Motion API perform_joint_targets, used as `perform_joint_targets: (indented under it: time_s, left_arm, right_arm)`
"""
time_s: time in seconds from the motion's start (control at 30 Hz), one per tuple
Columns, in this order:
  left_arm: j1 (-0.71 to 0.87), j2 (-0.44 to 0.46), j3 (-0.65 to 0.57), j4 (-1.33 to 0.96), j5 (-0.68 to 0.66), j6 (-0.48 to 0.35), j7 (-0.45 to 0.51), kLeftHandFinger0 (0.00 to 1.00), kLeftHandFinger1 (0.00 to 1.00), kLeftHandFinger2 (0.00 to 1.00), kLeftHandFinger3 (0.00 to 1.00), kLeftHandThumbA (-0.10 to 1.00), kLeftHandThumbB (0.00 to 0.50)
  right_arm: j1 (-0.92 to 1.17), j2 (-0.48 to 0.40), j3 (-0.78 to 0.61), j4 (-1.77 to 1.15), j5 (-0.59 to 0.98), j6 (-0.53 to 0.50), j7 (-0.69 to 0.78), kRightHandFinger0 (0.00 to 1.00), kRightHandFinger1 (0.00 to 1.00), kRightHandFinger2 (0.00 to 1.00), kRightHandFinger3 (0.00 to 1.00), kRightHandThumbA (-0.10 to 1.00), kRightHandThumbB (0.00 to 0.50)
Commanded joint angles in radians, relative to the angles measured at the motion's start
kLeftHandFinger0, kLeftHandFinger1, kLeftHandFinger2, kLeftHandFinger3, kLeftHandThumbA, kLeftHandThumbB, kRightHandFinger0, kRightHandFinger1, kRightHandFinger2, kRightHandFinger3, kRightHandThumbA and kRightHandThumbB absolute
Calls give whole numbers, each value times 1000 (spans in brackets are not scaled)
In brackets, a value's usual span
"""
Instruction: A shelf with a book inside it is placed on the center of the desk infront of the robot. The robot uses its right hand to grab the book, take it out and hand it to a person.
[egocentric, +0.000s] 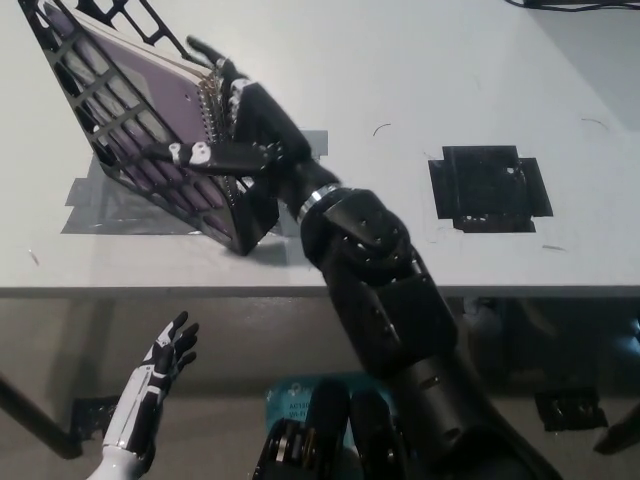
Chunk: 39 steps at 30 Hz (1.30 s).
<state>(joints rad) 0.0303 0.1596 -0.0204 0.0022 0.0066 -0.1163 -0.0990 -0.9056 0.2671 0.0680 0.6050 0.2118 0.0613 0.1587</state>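
A black wire-mesh shelf (100, 150) stands tilted on the white desk at upper left. Inside it leans a purple spiral-bound book (140, 100), its wire spine facing right. My black right hand (240, 125) has reached across to the shelf's open end. Its fingers are spread around the book's spine edge, one lying across the shelf's front and the others behind the spine. I see no closed grip on the book. My white left hand (165, 365) rests open below the desk edge at lower left.
Grey tape (100, 205) marks the desk under the shelf. A black tape patch (488, 188) lies at right. The desk's front edge (150, 291) runs across the middle of the view.
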Motion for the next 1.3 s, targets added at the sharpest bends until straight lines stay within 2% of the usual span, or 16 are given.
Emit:
perform_joint_targets:
  time_s: [0.0, 0.1, 0.17, 0.2, 0.37, 0.6, 0.8, 1.07, 1.2, 1.27]
  left_arm:
    - [-12, 15, -5, -42, -3, -16, -20, 1000, 1000, 1000, 1000, 1000, 307]
    - [-12, 15, -5, -41, -2, -17, -21, 1000, 1000, 1000, 1000, 1000, 311]
    - [-12, 16, -4, -41, -2, -11, -22, 1000, 1000, 1000, 1000, 1000, 322]
    - [-12, 16, -3, -41, -2, -10, -23, 1000, 1000, 1000, 1000, 1000, 321]
    - [-14, 17, -3, -34, 6, -20, -22, 1000, 1000, 1000, 1000, 1000, 317]
    - [-21, 16, -2, -28, 2, -29, -26, 1000, 1000, 1000, 1000, 1000, 299]
    - [-24, 19, -4, -40, 18, -14, -22, 1000, 1000, 1000, 1000, 1000, 314]
    - [-23, 18, -2, -42, 16, -17, -26, 1000, 1000, 1000, 1000, 1000, 307]
    - [-33, 23, -5, -37, 30, -23, -24, 1000, 1000, 1000, 1000, 1000, 316]
    - [-35, 21, -3, -37, 23, -13, -26, 1000, 1000, 1000, 1000, 1000, 336]
  right_arm:
    - [-67, 29, -8, 9, -2, -54, 4, 1000, 1000, 1000, 1000, 1000, 378]
    - [-76, 27, -4, 32, -11, -62, 3, 1000, 1000, 1000, 1000, 1000, 376]
    - [-90, 23, -3, 64, -18, -67, 2, 1000, 1000, 1000, 1000, 1000, 354]
    - [-94, 22, -2, 71, -21, -69, 2, 1000, 1000, 1000, 1000, 1000, 325]
    - [-133, 21, -14, 147, -21, -86, -1, 1000, 1000, 1000, 1000, 1000, 306]
    - [-185, 18, -27, 240, -36, -113, -14, 1000, 1000, 1000, 1000, 1000, 336]
    - [-208, 16, -31, 292, -43, -136, -10, 1000, 1000, 1000, 1000, 1000, 365]
    - [-210, 17, -23, 313, -64, -161, -13, 1000, 1000, 1000, 1000, 1000, 356]
    - [-209, 15, -25, 312, -66, -154, -14, 1000, 1000, 1000, 1000, 1000, 354]
    - [-209, 11, -21, 321, -77, -154, -15, 1000, 1000, 1000, 1000, 1000, 344]
